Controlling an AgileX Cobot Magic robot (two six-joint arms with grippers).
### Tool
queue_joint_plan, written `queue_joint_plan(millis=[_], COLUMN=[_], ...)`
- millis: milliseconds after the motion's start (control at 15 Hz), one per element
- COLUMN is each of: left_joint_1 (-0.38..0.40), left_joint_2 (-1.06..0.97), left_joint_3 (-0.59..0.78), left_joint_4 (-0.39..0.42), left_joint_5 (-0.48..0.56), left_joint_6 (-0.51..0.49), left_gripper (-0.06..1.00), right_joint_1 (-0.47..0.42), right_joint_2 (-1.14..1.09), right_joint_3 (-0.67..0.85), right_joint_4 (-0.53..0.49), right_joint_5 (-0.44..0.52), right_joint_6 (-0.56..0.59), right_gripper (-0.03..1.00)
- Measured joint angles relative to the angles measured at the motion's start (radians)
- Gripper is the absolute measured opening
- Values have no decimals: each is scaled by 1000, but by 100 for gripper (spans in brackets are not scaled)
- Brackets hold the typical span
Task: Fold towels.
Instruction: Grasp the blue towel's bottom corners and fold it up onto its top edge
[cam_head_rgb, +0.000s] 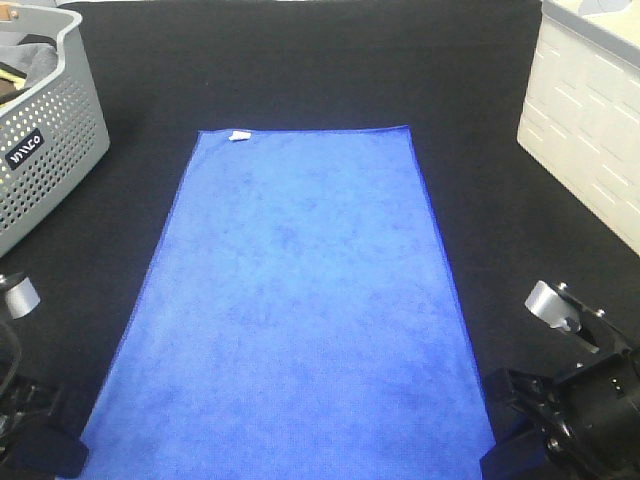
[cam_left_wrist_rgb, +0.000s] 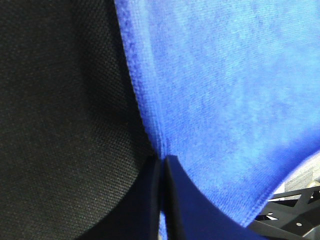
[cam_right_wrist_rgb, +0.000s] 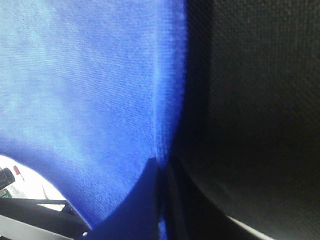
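Towel (cam_head_rgb: 300, 300) outspread — near corners between tight fingers (cam_left_wrist_rgb: 142, 210)

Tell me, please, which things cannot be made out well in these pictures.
Exterior high view: the contents of the grey basket are mostly cut off by the picture edge and hidden by its wall.
Exterior high view: the white tag on the blue towel is too small to read.
Exterior high view: the towel's near corners are hidden behind the arms.
Wrist views: the left gripper and right gripper are shut on the towel's edge; their fingers cover how much cloth they hold.
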Motion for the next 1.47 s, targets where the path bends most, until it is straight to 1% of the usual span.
queue_joint_plan(millis=[133,267,400,533,733,800,1000,1133,1200,1267,1333,1400,1467], left_joint_1=[0,0,0,0,0,0,0,0,0,0,0,0,0], left_joint_2=[0,-5,-4,-2,73,152,309,394,444,483,483,544,588], left_joint_3=[0,-12,-87,-176,-384,-496,-729,-877,-962,-1029,-1029,-1143,-1209], left_joint_4=[0,0,0,2,27,53,137,201,240,270,270,319,344], left_joint_5=[-9,-45,-67,-83,-94,-94,-90,-89,-89,-89,-89,-88,-88], left_joint_6=[-1,-1,-15,-38,-62,-91,-177,-237,-271,-298,-298,-329,-347], left_gripper=[0,0,0,0,0,0,0,0,0,0,0,0,0], right_joint_1=[0,0,0,0,0,0,0,0,0,0,0,0,0], right_joint_2=[0,0,3,12,89,142,278,380,456,497,497,568,615], right_joint_3=[-2,-44,-158,-288,-532,-665,-948,-1123,-1244,-1307,-1307,-1417,-1495], right_joint_4=[0,-1,-12,-61,-199,-263,-363,-410,-436,-452,-452,-486,-512], right_joint_5=[0,1,0,-4,8,25,80,125,150,158,158,171,175], right_joint_6=[-3,-6,2,59,207,274,375,417,438,444,444,470,485], right_gripper=[0,0,0,0,0,0,0,0,0,0,0,0,0])
